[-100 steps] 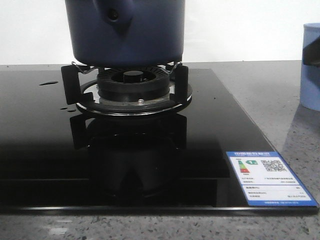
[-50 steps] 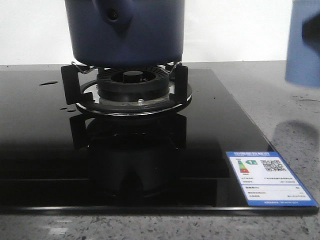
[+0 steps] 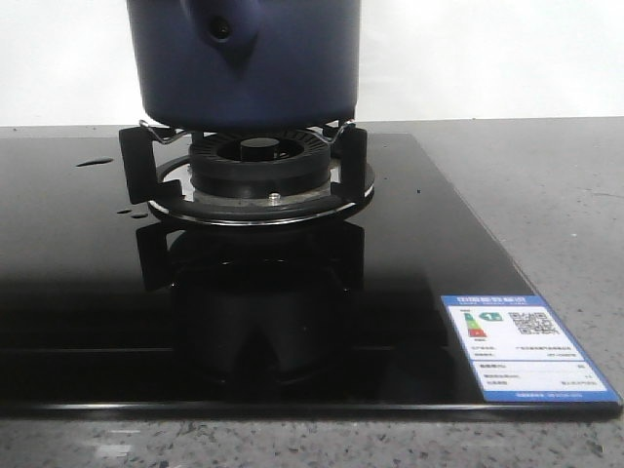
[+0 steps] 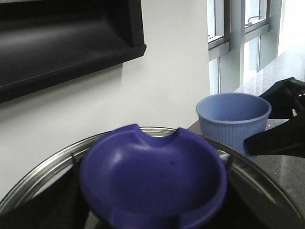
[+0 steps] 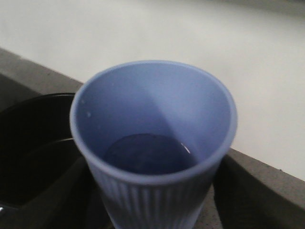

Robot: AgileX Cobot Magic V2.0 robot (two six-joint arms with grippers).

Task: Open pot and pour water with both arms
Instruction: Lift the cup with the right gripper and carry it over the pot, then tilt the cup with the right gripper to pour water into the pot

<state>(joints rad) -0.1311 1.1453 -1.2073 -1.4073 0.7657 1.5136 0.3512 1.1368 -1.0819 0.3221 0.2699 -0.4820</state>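
Note:
The dark navy pot (image 3: 244, 68) sits on the gas burner (image 3: 258, 161), its handle stub (image 3: 222, 29) facing me; its top is cut off in the front view. In the left wrist view a blue dish-shaped lid knob (image 4: 152, 176) sits in the lower middle, ringed by the lid's steel rim (image 4: 43, 174). My left gripper (image 4: 152, 191) is shut on that knob, dark fingers on both sides. My right gripper (image 5: 152, 205) is shut on a pale blue ribbed cup (image 5: 152, 119) with a little water in the bottom. That cup (image 4: 233, 119) hangs just beyond the lid.
The burner stands on a black glass hob (image 3: 409, 244) with a blue energy label (image 3: 522, 346) at its front right corner and water drops (image 3: 95, 162) at the far left. Grey stone counter (image 3: 546, 185) lies to the right; a white wall stands behind.
The pale blue cup rose from the counter at the right edge of the front view and has left that view. The pot has not moved.

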